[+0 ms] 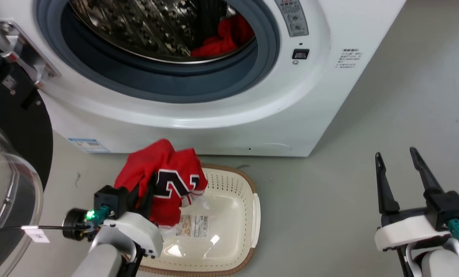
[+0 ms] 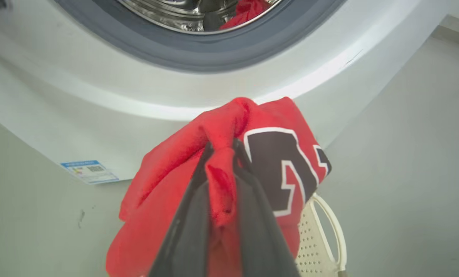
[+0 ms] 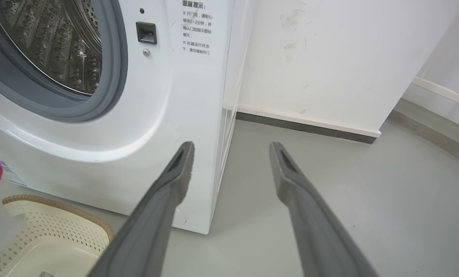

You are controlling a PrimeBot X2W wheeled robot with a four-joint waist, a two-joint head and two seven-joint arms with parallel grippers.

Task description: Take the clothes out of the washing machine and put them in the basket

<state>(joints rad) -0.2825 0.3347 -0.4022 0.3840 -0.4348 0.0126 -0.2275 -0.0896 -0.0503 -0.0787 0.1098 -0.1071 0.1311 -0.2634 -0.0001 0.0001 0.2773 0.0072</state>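
My left gripper point(image 2: 222, 148) is shut on a red garment point(image 2: 168, 181) with a black number outlined in white. That garment point(image 1: 164, 179) hangs over the left end of the cream basket point(image 1: 237, 192) on the floor in front of the washing machine point(image 1: 221, 111). More red clothes point(image 1: 225, 38) lie inside the steel drum, at its right side, also seen in the left wrist view as red clothes point(image 2: 248, 9). My right gripper point(image 1: 397, 159) stands open over bare floor to the right of the machine, nothing between its fingers point(image 3: 175, 181).
The machine's glass door point(image 1: 6, 184) stands swung open at the far left. Grey floor point(image 1: 368, 134) spreads to the right of the machine. A white wall with a dark skirting point(image 3: 306, 123) runs behind it.
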